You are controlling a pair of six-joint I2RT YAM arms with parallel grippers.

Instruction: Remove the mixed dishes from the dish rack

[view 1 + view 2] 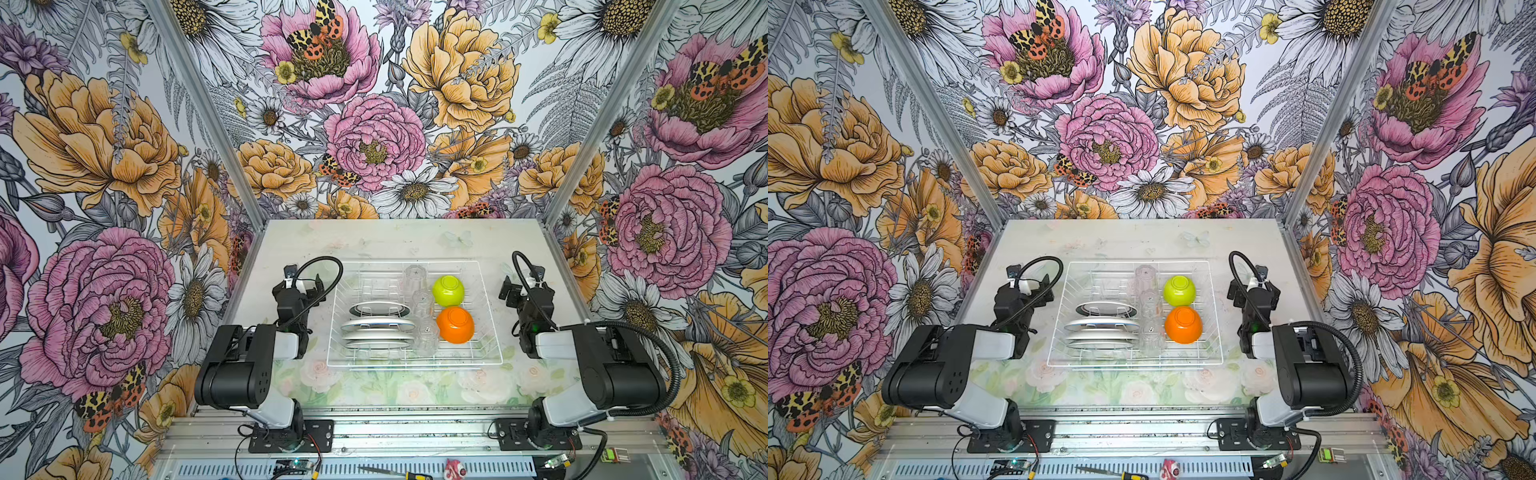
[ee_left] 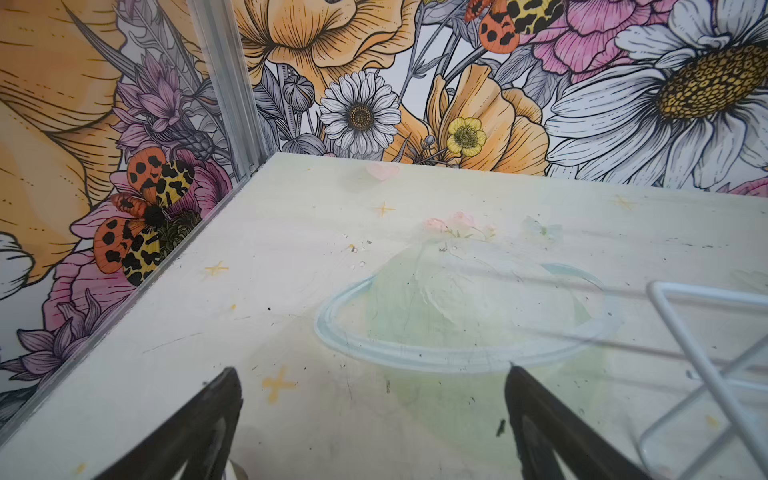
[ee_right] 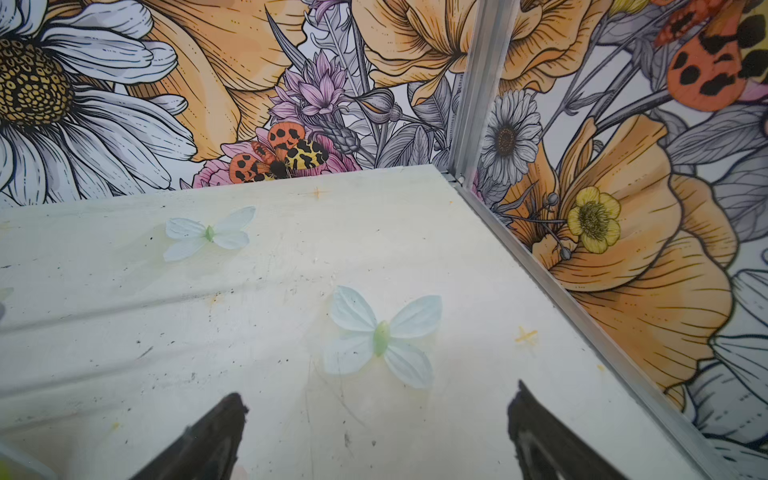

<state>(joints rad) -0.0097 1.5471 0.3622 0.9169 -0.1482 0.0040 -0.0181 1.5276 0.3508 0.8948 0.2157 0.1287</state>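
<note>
Nearest the arm bases, the dish rack [image 1: 473,353] sits mid-desk [image 1: 374,241] between the two arms, and every dish is inside it. On its left half the white plates [image 1: 376,328] stand on edge in the slots. Their edges run left to right and their faces look near and far. The farthest one shows a dark rim band. Down the middle, three clear tumblers [image 1: 424,307] line up from near to far. On the right half the orange bowl [image 1: 455,325] lies mouth down, with the lime-green bowl [image 1: 448,290] just behind it, almost touching.

Farther back, level with the rack's far half, both pincers hang outside its walls. The left pincer [image 2: 372,370] is spread wide and empty over bare desk, with a wire corner of the rack just beside it. The right pincer [image 3: 376,390] is likewise spread and empty. The plates lie inward from the left pincer, the bowls inward from the right. I judge each arm suits its own side, and nothing is unloaded yet.
</note>
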